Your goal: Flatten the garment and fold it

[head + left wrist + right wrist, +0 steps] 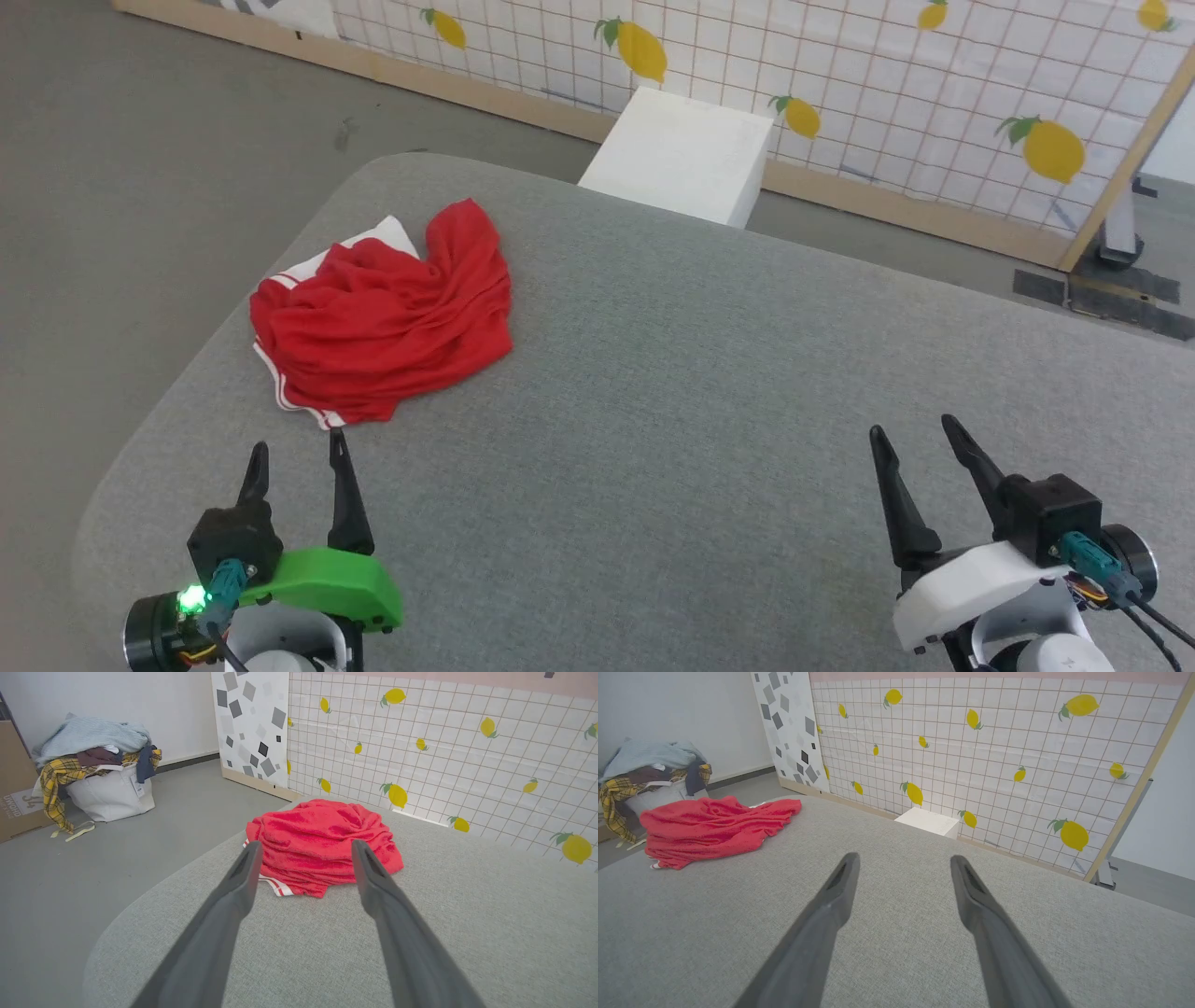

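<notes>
Red shirt [383, 317] lies crumpled in a heap near the far left corner of the grey fabric-covered table [653, 420], with white sleeve and striped trim showing at its edges. Left end effector [298, 439] sits just beside the heap's near hem, fingers spread, empty. Right end effector [912, 426] is well apart over bare table, also spread wide, holding nothing. White box [681, 154] stands beyond the far edge.
</notes>
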You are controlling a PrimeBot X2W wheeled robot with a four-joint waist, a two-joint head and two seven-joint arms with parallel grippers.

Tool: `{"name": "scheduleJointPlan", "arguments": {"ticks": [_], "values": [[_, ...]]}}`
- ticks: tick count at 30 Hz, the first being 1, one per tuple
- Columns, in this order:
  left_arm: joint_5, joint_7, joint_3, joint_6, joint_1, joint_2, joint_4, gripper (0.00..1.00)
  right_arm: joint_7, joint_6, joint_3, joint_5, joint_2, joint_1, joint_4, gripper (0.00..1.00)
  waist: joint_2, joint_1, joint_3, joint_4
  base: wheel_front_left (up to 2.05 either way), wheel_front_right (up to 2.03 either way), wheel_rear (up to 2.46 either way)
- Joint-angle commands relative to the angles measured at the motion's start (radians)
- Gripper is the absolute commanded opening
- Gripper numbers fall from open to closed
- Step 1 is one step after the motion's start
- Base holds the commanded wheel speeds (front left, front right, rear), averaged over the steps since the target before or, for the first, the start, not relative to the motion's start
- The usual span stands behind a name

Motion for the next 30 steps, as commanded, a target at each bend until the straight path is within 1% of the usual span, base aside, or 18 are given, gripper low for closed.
{"name": "scheduleJointPlan", "arguments": {"ticks": [1,30], "values": [[-0.006,-0.011,0.004,0.008,0.005,0.0,0.006,1.0,-0.011,-0.001,0.002,0.008,0.001,-0.021,0.005,1.0,0.0,0.0,0.0,0.014,0.0,0.0,0.0],[-0.037,-0.071,0.02,0.041,0.01,-0.003,0.054,1.0,-0.052,-0.002,0.024,0.04,0.002,-0.032,0.048,1.0,0.0,0.0,-0.011,0.157,0.0,0.0,0.0]]}}
